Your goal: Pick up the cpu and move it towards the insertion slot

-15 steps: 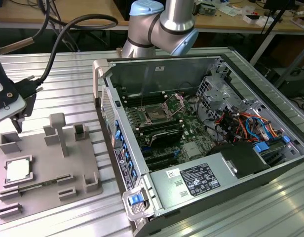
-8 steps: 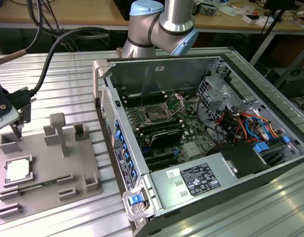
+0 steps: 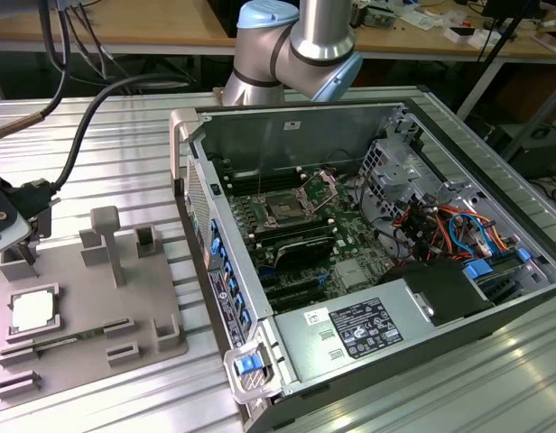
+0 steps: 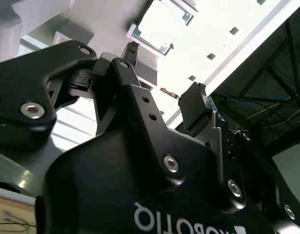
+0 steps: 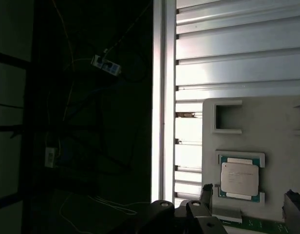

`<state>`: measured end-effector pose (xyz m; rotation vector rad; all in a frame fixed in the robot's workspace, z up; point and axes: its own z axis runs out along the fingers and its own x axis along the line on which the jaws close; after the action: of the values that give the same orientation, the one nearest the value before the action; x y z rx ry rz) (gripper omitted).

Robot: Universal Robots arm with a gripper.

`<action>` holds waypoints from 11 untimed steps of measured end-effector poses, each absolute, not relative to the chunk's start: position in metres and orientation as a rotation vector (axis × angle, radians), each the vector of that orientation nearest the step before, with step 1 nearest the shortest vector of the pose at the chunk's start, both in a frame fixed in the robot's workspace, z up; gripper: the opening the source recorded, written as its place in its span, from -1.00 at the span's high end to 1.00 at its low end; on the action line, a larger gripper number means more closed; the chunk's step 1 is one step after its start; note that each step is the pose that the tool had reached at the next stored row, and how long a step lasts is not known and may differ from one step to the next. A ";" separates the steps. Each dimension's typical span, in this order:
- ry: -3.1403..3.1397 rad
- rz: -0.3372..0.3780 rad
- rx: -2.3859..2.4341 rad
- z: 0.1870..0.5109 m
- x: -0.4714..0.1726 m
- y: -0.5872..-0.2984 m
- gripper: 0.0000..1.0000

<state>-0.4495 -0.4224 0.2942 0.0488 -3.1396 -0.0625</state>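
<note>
Chip sighted: small flat silvery-white square cpu [image 3: 32, 311] lies in its grey plastic tray [image 3: 88, 356], well apart from the metal-framed insertion slot [image 3: 287, 206]. Black jaws hover above it, spread and empty. Light, stiff, fragile, I'd judge: grip the edges. Ribbed aluminium tabletop [image 3: 125, 135], cluttered workshop behind.
</note>
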 end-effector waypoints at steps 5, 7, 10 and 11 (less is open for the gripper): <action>-3.140 -0.062 0.049 0.294 -0.450 -0.422 -0.24; -3.140 -0.062 0.049 0.294 -0.450 -0.422 -0.24; -3.140 -0.062 0.049 0.293 -0.450 -0.422 -0.24; -3.140 -0.063 0.049 0.293 -0.450 -0.422 -0.24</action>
<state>-0.4497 -0.4224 0.2935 0.0486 -3.1396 -0.0625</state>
